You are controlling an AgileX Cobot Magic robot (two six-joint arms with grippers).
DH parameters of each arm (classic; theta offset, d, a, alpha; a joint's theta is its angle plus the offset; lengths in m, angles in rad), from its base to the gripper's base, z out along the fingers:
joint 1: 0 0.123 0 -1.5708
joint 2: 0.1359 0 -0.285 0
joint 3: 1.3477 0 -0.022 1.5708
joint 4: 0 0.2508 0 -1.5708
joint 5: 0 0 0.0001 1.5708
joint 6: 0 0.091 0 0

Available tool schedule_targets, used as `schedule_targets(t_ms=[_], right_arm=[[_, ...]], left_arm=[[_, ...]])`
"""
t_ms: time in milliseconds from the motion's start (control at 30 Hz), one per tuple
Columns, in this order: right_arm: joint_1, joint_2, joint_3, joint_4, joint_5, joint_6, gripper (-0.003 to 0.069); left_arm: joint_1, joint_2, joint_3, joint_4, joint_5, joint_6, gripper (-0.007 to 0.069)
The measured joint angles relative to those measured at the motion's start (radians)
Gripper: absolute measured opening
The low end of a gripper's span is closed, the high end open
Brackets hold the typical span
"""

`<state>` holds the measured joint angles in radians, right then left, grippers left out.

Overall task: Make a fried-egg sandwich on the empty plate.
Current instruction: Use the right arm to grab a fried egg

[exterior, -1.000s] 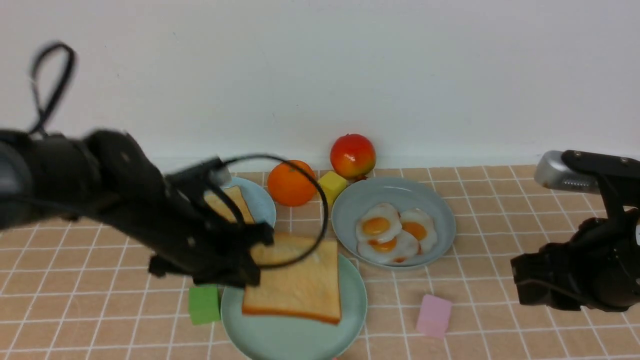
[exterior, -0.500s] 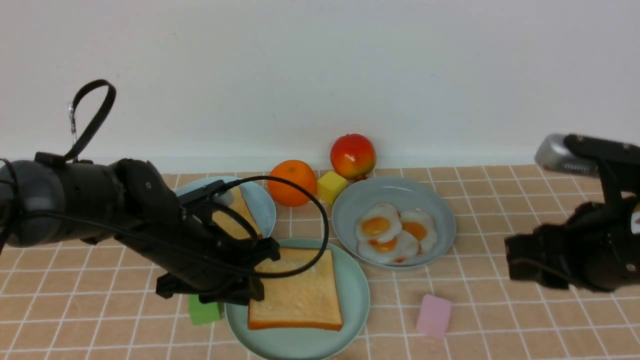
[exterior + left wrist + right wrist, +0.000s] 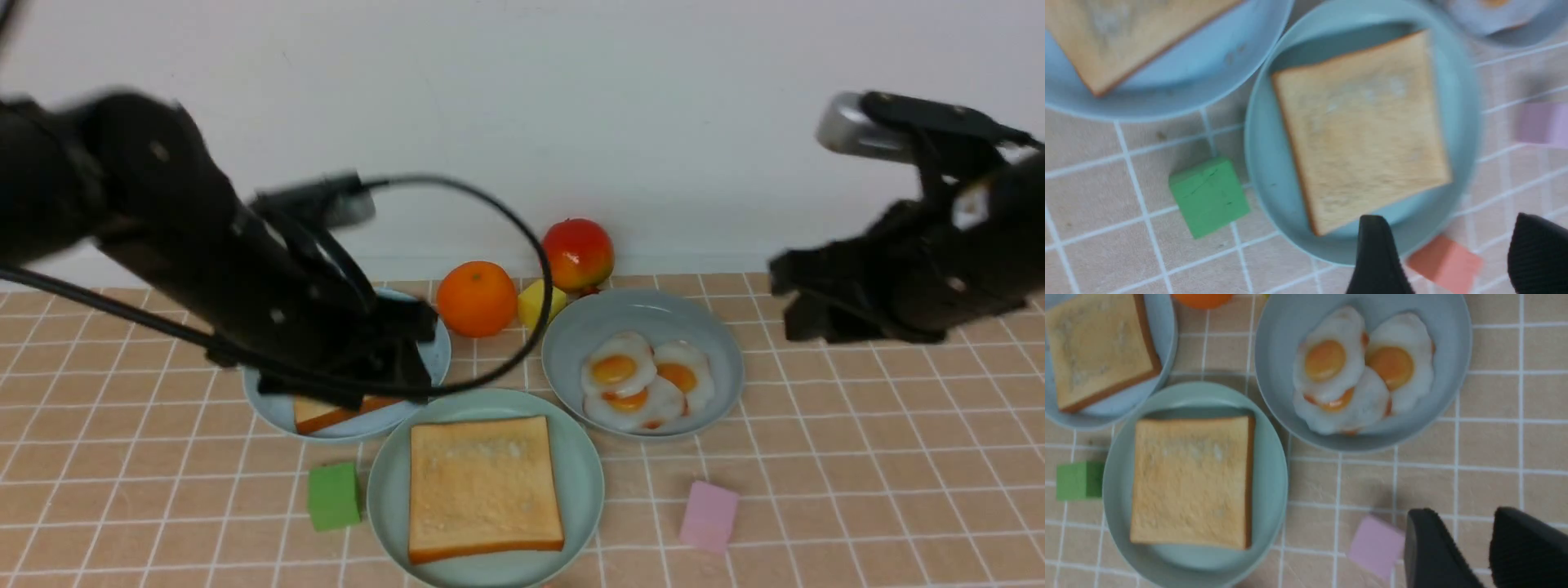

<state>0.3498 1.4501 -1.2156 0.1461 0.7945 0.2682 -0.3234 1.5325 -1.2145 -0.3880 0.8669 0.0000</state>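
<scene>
One toast slice (image 3: 484, 487) lies flat on the mint-green empty plate (image 3: 584, 482), free of any gripper. A second toast slice (image 3: 326, 412) sits on the light-blue plate (image 3: 437, 359), mostly hidden by my left arm. Three fried eggs (image 3: 641, 380) overlap on the grey-blue plate (image 3: 718, 359). My left gripper (image 3: 412, 347) hangs open above the mint plate's edge, with nothing between its fingers (image 3: 1372, 245). Raised at the right, beyond the egg plate, my right gripper (image 3: 796, 306) is open and empty, its fingers (image 3: 1425, 547) a little apart.
An orange (image 3: 476, 298), a red apple (image 3: 576, 253) and a yellow cube (image 3: 535, 304) stand by the back wall. A green cube (image 3: 333, 495) lies left of the mint plate and a pink cube (image 3: 709, 514) right of it. A salmon cube (image 3: 1443, 263) lies near its front rim.
My left gripper opened and let go of the toast, which now lies flat on the mint plate; the left arm rose. My right arm rose and moved inward.
</scene>
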Motion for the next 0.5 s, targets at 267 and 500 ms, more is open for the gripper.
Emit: schedule_targets(t_ms=[267,500], right_arm=[[-0.076,0.225,-0.127,0.213,0.005,-0.045,0.0253],[-0.146,0.392,-0.174,0.483,-0.052,-0.195,0.0319]], left_arm=[[0.000,-0.180,0.043,-0.035,0.051,0.158,0.0255],[0.000,-0.283,0.186,-0.116,0.038,0.360,-0.0013]])
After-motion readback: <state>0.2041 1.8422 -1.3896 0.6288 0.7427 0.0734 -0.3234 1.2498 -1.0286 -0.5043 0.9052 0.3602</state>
